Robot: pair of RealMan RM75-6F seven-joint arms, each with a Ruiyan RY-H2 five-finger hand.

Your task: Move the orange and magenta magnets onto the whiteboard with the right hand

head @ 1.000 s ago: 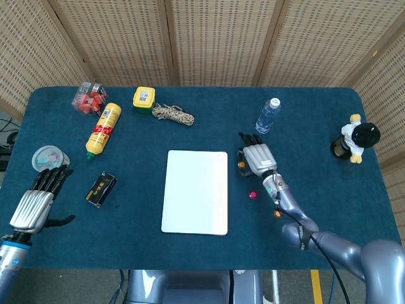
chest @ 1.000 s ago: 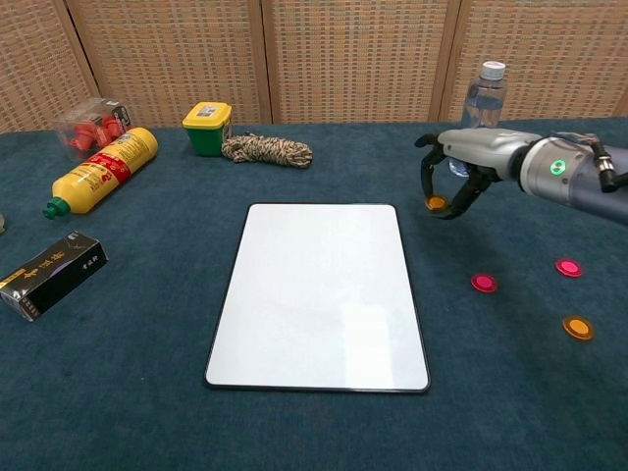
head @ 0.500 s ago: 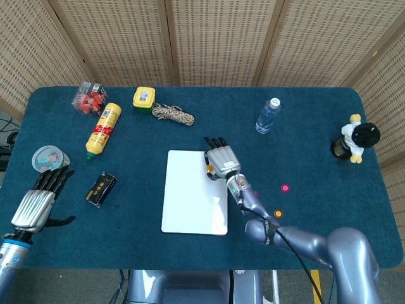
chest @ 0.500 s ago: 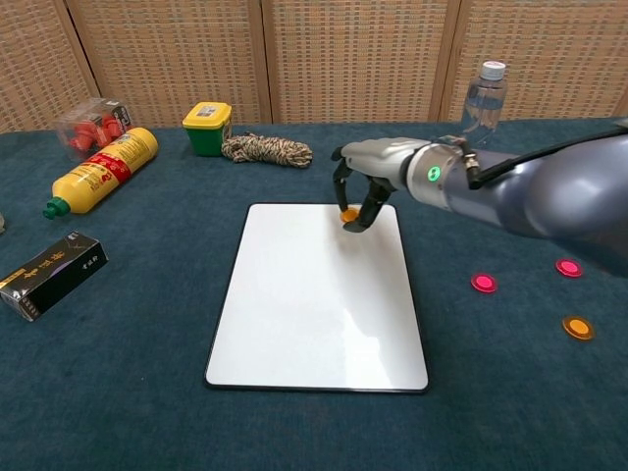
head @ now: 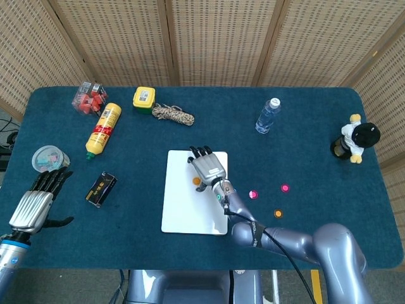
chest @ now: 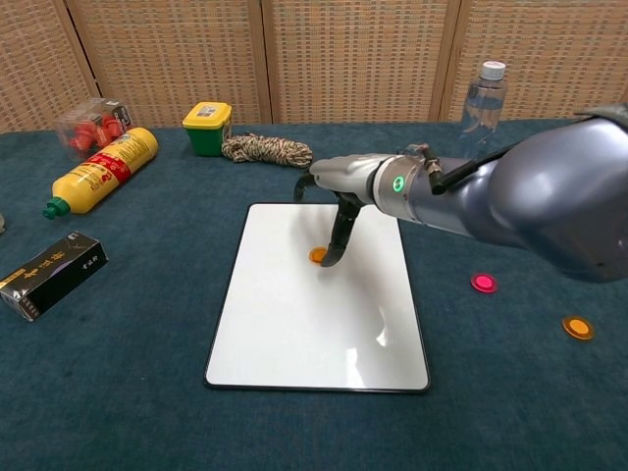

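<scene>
One orange magnet (chest: 318, 255) lies on the whiteboard (chest: 314, 339), with the right robot hand (chest: 334, 196) above it; its fingers have let go. Two magenta magnets (head: 253, 194) and another orange one (chest: 577, 327) wait on the tabletop (chest: 118, 392)

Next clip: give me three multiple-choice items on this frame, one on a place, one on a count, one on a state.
1. Where is the orange magnet nearest the right hand?
A. on the whiteboard
B. beside the water bottle
C. on the black box

2. How many magenta magnets lie on the cloth in the head view?
A. none
B. two
C. four

3. How is the yellow bottle placed?
A. upright
B. lying on its side
C. held by the left hand

Answers: 1 A, it sits on the white surface by the fingers. 2 B, two magenta magnets lie right of the board. 3 B, its cap points sideways along the table.
</scene>
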